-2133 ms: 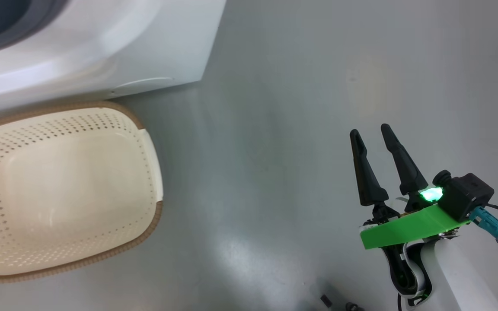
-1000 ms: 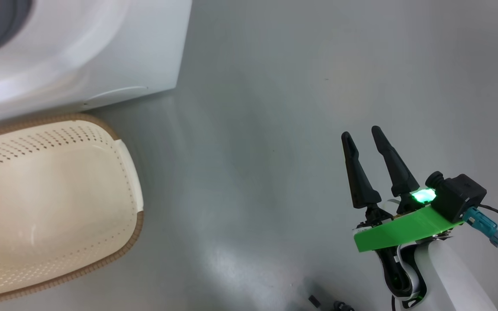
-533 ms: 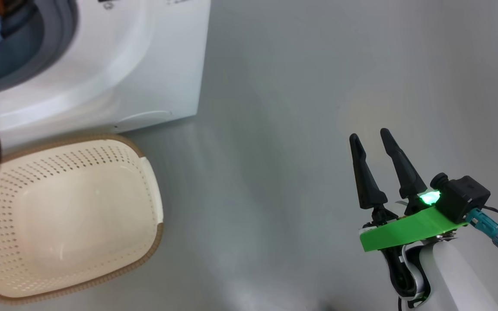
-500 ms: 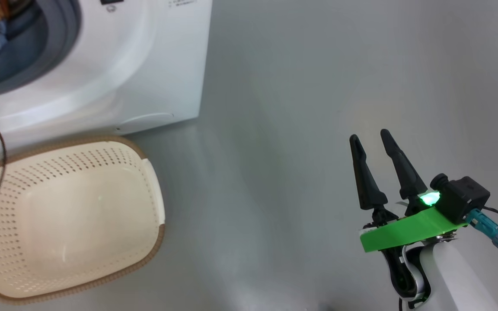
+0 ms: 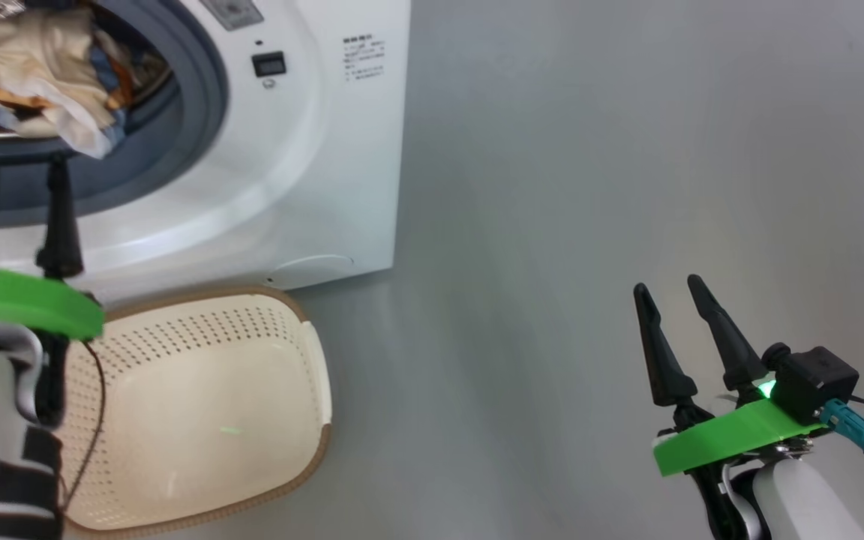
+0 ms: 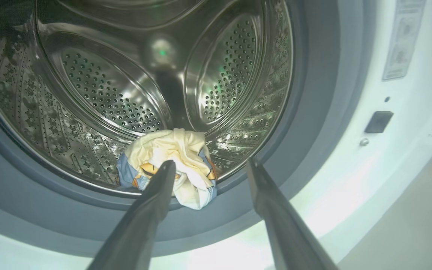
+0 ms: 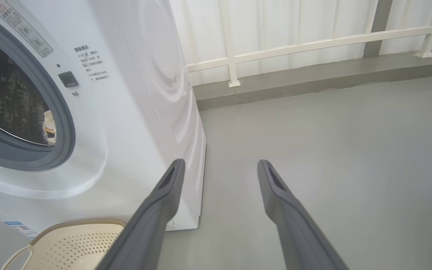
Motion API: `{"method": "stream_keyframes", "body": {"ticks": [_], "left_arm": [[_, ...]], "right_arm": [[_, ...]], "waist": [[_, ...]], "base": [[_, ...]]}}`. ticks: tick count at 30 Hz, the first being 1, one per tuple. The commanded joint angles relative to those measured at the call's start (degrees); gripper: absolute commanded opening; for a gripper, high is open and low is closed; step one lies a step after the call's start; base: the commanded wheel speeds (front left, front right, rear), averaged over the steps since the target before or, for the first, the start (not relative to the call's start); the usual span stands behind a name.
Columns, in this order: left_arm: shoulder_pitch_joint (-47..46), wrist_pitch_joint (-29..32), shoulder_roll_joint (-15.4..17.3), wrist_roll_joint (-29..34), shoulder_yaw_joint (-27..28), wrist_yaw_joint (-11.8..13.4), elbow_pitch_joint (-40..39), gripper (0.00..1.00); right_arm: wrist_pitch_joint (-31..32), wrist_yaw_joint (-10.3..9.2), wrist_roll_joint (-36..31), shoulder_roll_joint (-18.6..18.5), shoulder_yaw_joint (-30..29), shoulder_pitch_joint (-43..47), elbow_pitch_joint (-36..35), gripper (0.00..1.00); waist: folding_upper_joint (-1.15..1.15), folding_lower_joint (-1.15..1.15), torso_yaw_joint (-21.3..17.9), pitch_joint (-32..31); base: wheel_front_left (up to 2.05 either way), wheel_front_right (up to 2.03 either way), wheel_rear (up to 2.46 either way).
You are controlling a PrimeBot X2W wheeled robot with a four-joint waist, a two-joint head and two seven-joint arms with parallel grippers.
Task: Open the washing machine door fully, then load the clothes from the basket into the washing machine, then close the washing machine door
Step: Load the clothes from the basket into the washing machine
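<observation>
While my left gripper (image 6: 210, 164) points into the mouth of the washing machine (image 5: 312, 150), its two fingers stand spread wide with nothing between them. The clothes (image 6: 180, 148) lie in a cream and light blue bundle at the bottom front of the steel drum (image 6: 107, 93), one fold hanging over the drum's front edge onto the grey-blue gasket (image 5: 207, 97). In the left wrist view my left-hand fingertip overlaps the bundle; whether it touches the cloth I cannot tell. The gasket's lip runs between my fingers and the drum.

Basket (image 5: 319, 390): on the floor (image 5: 589, 150), right against the foot of the machine, below the opening. Its bare cream bottom shows. My left forearm and its green bracket (image 5: 23, 300) cover its left end in the head view.

Right gripper (image 5: 666, 285): well apart from the machine, low over grey floor, fingers parted, holding nothing. Bare floor lies between it and the machine's right side.

Other notes: small black square latch (image 5: 268, 64) and a block of printed text (image 5: 363, 58) on the white front, right of the opening. Warning sticker (image 7: 24, 32) above them. Pale railing (image 7: 294, 45) along the wall behind.
</observation>
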Motion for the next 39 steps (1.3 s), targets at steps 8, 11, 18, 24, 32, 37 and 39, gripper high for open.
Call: {"method": "stream_keyframes", "body": {"ticks": [8, 11, 18, 24, 32, 37, 39], "left_arm": [[8.69, -0.30, -0.46, 1.67, 2.25, -0.11, -8.19, 1.00], [11.77, -0.30, -1.80, 2.45, 2.82, -0.11, -10.26, 1.00], [19.98, -0.30, -4.26, 4.89, 5.36, -0.12, -15.27, 1.00], [26.16, -0.30, -6.05, 5.99, 7.26, -0.12, -18.67, 1.00], [32.81, -0.30, -7.10, 6.06, 9.57, -0.12, -21.74, 1.00], [35.18, -0.30, -7.52, 6.48, 10.00, -0.12, -23.43, 1.00], [36.18, -0.30, -7.76, 6.68, 10.40, -0.12, -24.30, 1.00]], "right_arm": [[-0.46, 0.25, 0.05, -2.91, 0.54, 2.18, -0.49, 1.00], [-0.46, 0.25, 0.22, -3.64, 0.18, 3.01, -0.37, 1.00], [-0.46, 0.25, 0.37, -4.96, 0.08, 5.28, -0.49, 1.00], [-0.46, 0.25, 0.49, -5.46, -0.84, 7.36, -0.73, 1.00], [-0.46, 0.25, 0.70, -6.01, -1.41, 9.66, -1.08, 1.00], [-0.46, 0.25, 0.80, -6.38, -1.57, 10.43, -1.19, 1.00], [-0.46, 0.25, 0.84, -6.52, -1.76, 10.77, -1.23, 1.00]], "waist": [[0.00, 0.01, 3.66, -5.54], [0.00, 0.01, 4.52, -6.82], [0.00, 0.01, 5.79, -9.70], [0.00, 0.01, 7.03, -11.56], [0.00, 0.01, 8.33, -13.77], [0.00, 0.01, 8.85, -14.52], [0.00, 0.01, 9.09, -14.80]], "base": [[0.00, 0.00, 0.00], [0.00, 0.00, 0.00], [0.00, 0.00, 0.00], [0.00, 0.00, 0.00], [0.00, 0.00, 0.00], [0.00, 0.00, 0.00], [0.00, 0.00, 0.00]]}}
